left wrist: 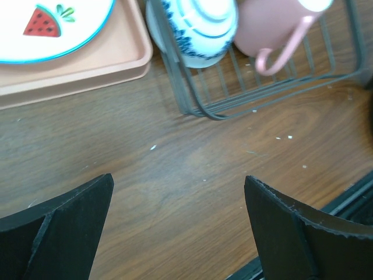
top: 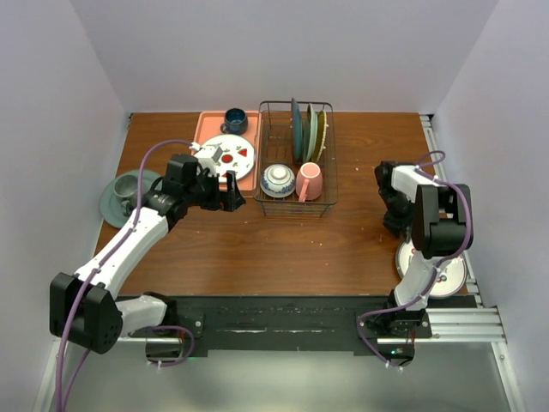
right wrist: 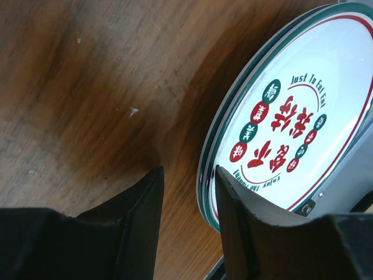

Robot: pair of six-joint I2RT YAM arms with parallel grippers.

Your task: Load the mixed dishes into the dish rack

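Note:
The dark wire dish rack [top: 296, 159] stands at the table's middle back. It holds upright teal-grey plates [top: 297, 129], a yellow plate [top: 321, 130], a blue-and-white bowl [top: 278, 179] and a pink mug [top: 310, 181]. My left gripper [top: 225, 193] is open and empty, well above bare wood [left wrist: 178, 186] just left of the rack's front corner [left wrist: 192, 99]. My right gripper [top: 396, 221] is open, and its jaws straddle the left rim [right wrist: 187, 172] of a white plate with red marks [right wrist: 291, 116] lying flat at the right front [top: 455, 276].
A pink tray [top: 206, 129] left of the rack holds a dark blue mug [top: 233, 120] and a white watermelon plate [top: 230, 156]. A grey cup on a teal-grey plate [top: 111, 202] sits at the far left. A metal rail [top: 480, 322] runs along the near edge.

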